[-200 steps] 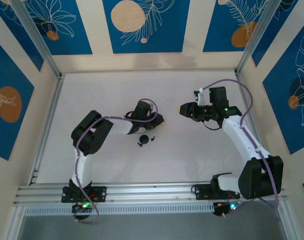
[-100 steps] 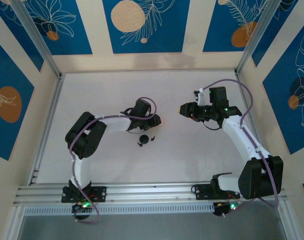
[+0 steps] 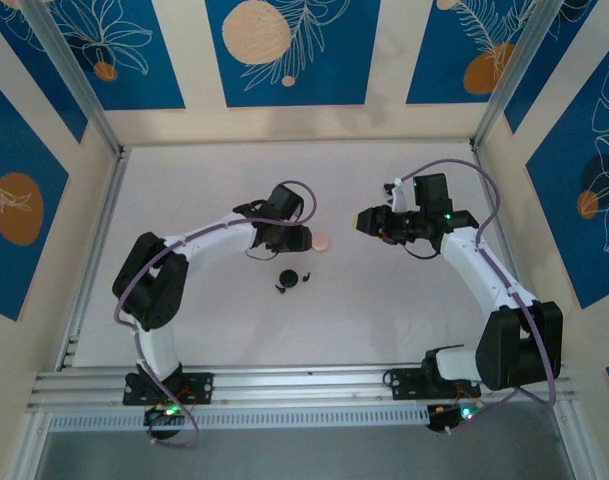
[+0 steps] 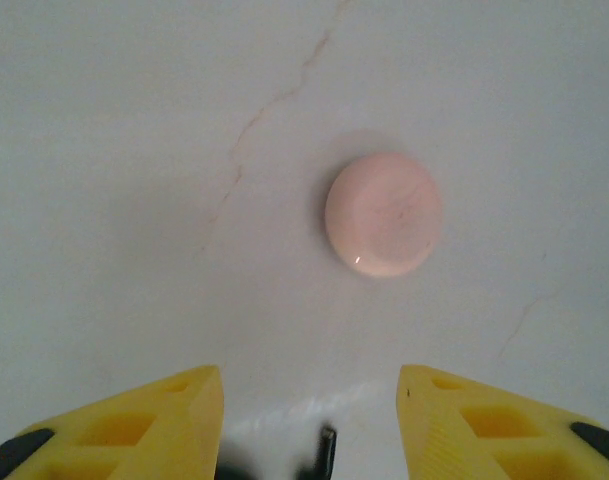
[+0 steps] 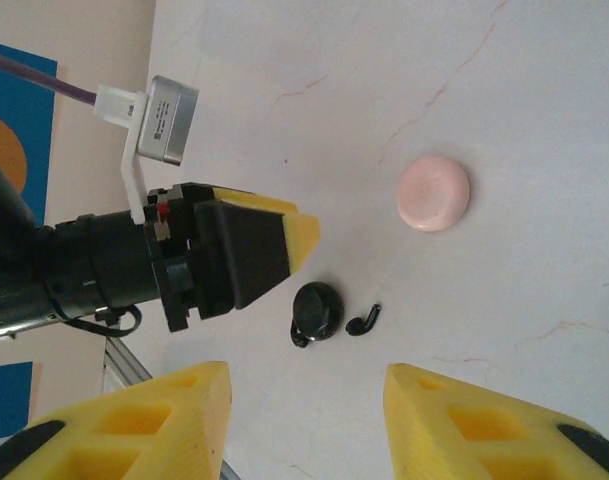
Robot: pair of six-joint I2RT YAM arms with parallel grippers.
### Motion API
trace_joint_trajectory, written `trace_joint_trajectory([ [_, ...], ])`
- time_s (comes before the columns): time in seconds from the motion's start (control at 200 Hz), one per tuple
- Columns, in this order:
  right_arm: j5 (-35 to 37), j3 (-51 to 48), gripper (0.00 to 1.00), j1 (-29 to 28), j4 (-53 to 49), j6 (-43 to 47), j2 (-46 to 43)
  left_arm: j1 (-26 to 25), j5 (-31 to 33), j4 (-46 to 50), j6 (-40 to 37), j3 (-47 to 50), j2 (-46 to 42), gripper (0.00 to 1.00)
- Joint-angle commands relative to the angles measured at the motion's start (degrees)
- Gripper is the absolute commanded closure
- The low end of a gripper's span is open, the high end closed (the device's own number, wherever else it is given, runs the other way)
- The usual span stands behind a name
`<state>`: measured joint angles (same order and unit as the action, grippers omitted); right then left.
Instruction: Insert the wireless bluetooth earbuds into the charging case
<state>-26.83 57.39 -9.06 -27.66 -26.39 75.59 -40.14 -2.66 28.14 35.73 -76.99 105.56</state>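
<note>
Our left gripper hangs over the table with its yellow fingers apart and empty. The pink case lies just beyond them at 3 o'clock. Our right gripper, likewise spread and holding nothing, faces it from across the table. Seen from above, the black case sits at 6 o'clock of the left gripper, with a black earbud just beside it at 3 o'clock. In the right wrist view the bud's long axis runs from 8 to 2 o'clock, its stem apparently toward 2. We judge the risk plain: broad fingers closing on so tiny a bud could flick it away, and either round case may skid if nudged.
</note>
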Motion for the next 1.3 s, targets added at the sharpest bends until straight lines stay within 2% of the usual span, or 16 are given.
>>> trace_joint_trajectory([
  [0.0, -1.23, 1.5, 0.56, -0.56, -0.45, 0.51, 0.55, -1.43, 2.55, 11.66, -5.93, -3.28, 1.56, 0.52],
  [0.53, -0.96, 1.41, 0.55, -0.96, -1.32, 1.0, 0.12, -3.44, 3.97, 19.31, -9.89, -7.91, 10.15, 0.48],
  [1.08, -1.01, 1.51, 0.55, -0.96, -1.48, 1.08, 0.39, -4.55, 2.0, 21.85, -10.46, -8.79, 12.76, 0.43],
  [1.29, -1.03, 1.5, 0.55, -0.95, -1.62, 1.25, 0.3, -5.26, 3.69, 24.64, -10.91, -9.14, 12.93, 0.42],
])
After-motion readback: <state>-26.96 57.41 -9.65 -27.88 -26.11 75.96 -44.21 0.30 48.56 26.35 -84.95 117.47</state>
